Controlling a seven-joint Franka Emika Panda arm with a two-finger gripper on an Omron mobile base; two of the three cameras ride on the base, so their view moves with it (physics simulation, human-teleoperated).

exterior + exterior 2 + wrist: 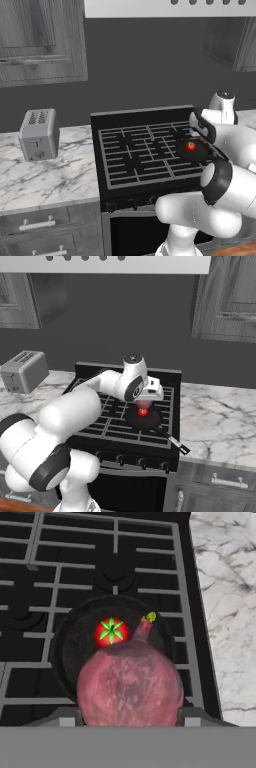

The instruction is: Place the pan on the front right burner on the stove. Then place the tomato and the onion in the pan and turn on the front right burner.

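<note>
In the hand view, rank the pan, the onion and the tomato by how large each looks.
1. The pan, its dark round extending past the onion on both sides.
2. The onion, held in the gripper; it is nearest the camera, so its size is exaggerated.
3. The tomato, lying in the pan, clearly smallest.

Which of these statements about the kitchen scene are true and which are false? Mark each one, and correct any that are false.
1. The tomato lies in the pan. True.
2. The gripper is open and holds nothing. False: it is shut on the onion.
3. The pan sits on the marble counter. False: it sits on the stove, at its front right burner.
4. A grey toaster stands on the counter. True.
</note>
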